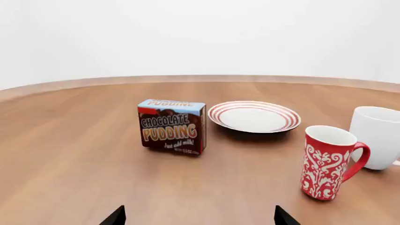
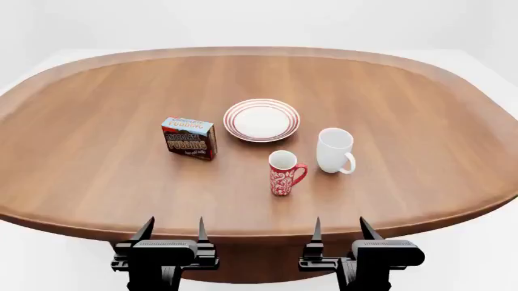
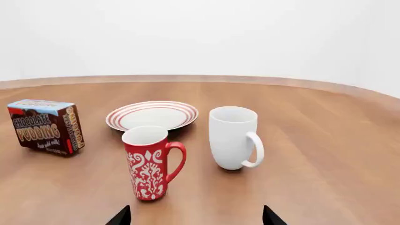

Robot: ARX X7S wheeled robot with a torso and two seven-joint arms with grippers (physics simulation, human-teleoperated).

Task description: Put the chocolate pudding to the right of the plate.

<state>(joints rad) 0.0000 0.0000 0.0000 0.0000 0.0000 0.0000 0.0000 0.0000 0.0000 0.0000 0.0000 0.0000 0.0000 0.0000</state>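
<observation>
The chocolate pudding carton [image 2: 189,138] stands on the wooden table, left of the plate [image 2: 261,119], a white plate with red rings. Both also show in the left wrist view, carton [image 1: 172,126] and plate [image 1: 254,116], and in the right wrist view, carton [image 3: 46,126] and plate [image 3: 151,115]. My left gripper [image 2: 172,230] is open and empty at the table's near edge, well short of the carton. My right gripper [image 2: 339,228] is open and empty at the near edge, right of the left one. Only the fingertips [image 1: 115,216] show in the wrist views.
A red patterned mug [image 2: 283,173] stands in front of the plate, and a white mug [image 2: 335,150] stands to its right, near the spot right of the plate. Both show in the right wrist view, red mug [image 3: 150,162] and white mug [image 3: 233,137].
</observation>
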